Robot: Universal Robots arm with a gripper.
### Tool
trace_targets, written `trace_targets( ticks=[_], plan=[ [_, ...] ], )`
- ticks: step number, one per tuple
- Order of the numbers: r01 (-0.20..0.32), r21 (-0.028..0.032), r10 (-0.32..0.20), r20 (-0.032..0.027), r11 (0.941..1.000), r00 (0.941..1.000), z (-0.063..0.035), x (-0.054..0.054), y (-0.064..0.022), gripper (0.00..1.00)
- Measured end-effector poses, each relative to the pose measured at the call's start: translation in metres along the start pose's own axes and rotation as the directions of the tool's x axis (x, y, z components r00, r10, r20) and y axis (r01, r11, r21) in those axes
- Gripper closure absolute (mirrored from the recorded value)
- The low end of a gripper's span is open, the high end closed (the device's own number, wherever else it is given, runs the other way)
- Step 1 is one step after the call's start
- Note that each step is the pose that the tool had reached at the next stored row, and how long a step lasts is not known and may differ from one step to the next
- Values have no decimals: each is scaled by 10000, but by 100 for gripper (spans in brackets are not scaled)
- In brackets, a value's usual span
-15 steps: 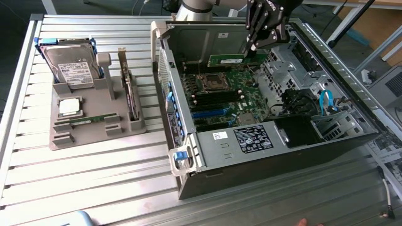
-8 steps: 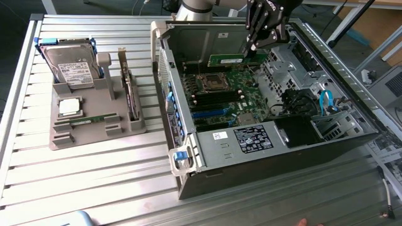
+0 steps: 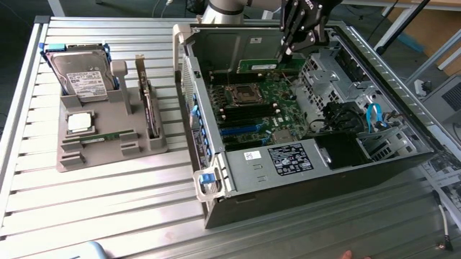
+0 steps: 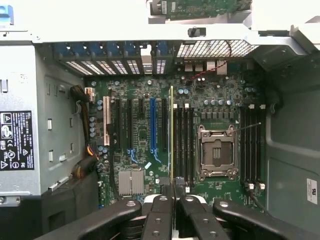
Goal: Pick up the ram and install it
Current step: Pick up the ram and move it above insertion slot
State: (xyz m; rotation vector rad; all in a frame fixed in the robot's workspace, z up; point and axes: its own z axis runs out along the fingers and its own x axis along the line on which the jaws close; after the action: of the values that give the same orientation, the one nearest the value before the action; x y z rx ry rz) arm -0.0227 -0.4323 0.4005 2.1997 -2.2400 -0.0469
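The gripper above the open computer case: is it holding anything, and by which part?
Yes. The gripper is shut on the ram, pinching the thin green stick by its two flat faces partway along its length.

I get soft, bright, even light in the exterior view. The slatted counter (image 3: 108, 205) shines pale with mild glare, and the case (image 3: 317, 162) holds dim shadow in its deep bays. In the wrist view the metal frame (image 4: 100, 20) is blown out white, while the motherboard (image 4: 220, 100) is evenly lit. The ram (image 4: 172, 130), clamped edge-on in the gripper (image 4: 173, 189), catches a pale streak.
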Motion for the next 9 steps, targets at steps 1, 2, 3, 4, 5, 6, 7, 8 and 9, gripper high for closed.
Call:
trace_targets(
  ticks=[1,2,3,4,5,6,7,8,9],
  plan=[
    [0,0,0,-1,10000,10000,0,-4,0,88],
    [1,0,-1,0,10000,10000,0,-4,0,88],
    [1,1,-1,0,10000,10000,0,-4,0,88],
    [1,0,-1,0,10000,10000,0,-4,0,88],
    [1,0,-1,0,10000,10000,2,-4,0,88],
    [0,0,0,14,10000,10000,23,-4,0,88],
    [-1,0,1,19,10000,10000,36,-3,0,88],
    [-1,0,1,20,10000,10000,53,-3,-1,88],
    [-1,0,1,20,10000,10000,68,-3,-1,88]
  ],
)
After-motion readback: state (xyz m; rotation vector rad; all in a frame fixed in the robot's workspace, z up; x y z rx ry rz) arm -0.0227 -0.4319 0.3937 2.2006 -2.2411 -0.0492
